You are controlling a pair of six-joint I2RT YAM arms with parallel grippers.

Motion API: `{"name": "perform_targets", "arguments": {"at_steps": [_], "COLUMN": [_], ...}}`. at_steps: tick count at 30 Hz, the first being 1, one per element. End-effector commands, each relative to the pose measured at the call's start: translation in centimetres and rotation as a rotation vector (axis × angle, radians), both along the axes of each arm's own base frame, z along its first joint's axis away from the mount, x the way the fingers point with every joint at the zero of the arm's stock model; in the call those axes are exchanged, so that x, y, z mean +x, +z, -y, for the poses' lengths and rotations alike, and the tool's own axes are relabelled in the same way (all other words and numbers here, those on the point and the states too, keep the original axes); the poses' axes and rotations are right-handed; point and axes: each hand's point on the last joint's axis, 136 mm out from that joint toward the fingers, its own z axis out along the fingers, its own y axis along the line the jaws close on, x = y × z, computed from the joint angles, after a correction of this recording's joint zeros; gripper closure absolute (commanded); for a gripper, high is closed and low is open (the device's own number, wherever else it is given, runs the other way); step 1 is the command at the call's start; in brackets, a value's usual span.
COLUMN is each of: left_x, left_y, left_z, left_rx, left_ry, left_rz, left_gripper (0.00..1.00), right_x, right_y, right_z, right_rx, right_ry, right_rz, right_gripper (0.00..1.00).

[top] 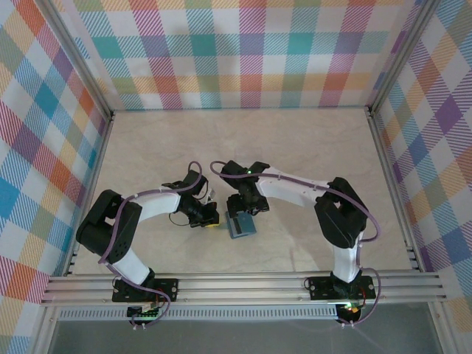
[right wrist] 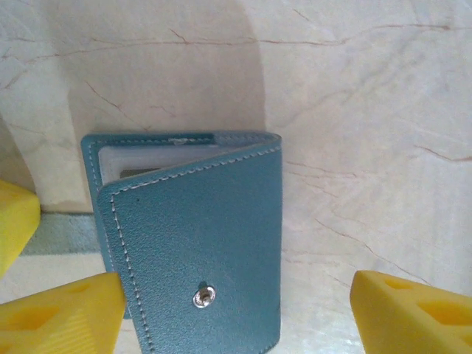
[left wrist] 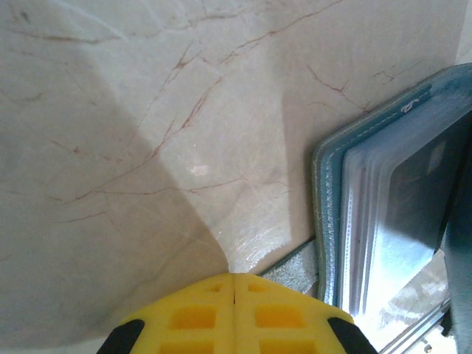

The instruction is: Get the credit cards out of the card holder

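Note:
The teal card holder (top: pixel 241 228) lies on the table between my two grippers, its cover partly raised. In the left wrist view the card holder (left wrist: pixel 328 206) shows clear sleeves with a dark credit card (left wrist: pixel 413 192) inside. My left gripper (left wrist: pixel 234 284) is shut, its tips resting over the holder's side tab (left wrist: pixel 295 269). I cannot tell whether the tab is pinched. My right gripper (right wrist: pixel 236 317) is open and straddles the card holder (right wrist: pixel 214 221) near its metal snap (right wrist: pixel 205 296). One fingertip is at the cover's left edge, the other well clear on the right.
The pale marble table (top: pixel 295 147) stretches away behind the holder. Plaid walls (top: pixel 243 51) close the back and both sides. An aluminium rail (top: pixel 243 284) with the arm bases runs along the near edge.

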Motion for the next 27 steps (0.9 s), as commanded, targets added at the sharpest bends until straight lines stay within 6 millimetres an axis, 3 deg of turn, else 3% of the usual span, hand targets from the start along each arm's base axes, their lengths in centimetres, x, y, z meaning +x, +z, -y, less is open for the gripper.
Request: {"name": "perform_targets", "arguments": {"at_steps": [1, 6, 12, 17, 19, 27], "left_x": [0.3, 1.0, 1.9, 2.1, 1.9, 0.9], "left_y": [-0.8, -0.6, -0.4, -0.2, -0.1, -1.1], "left_z": [-1.4, -1.5, -1.5, -1.7, -1.6, -1.8], "left_rx": [0.098, 0.12, 0.154, 0.191, 0.206, 0.272], "left_ry": [-0.002, 0.01, 0.019, 0.025, 0.019, 0.027], "left_rz": [0.004, 0.009, 0.008, 0.008, 0.007, -0.006], "left_gripper": [0.94, 0.94, 0.94, 0.92, 0.92, 0.92], "right_x": [-0.2, -0.4, -0.8, -1.1, -1.2, -1.5], "right_y": [1.4, 1.1, 0.6, -0.6, -1.1, -3.5], "right_z": [2.0, 3.4, 4.6, 5.7, 6.2, 8.3], "right_rx": [-0.015, 0.003, 0.054, 0.064, 0.056, -0.018], "right_ry": [0.0, -0.02, -0.045, -0.062, -0.062, -0.067], "right_rz": [0.025, 0.014, -0.002, -0.016, -0.018, -0.022], "right_gripper": [0.23, 0.3, 0.47, 0.54, 0.54, 0.41]}}
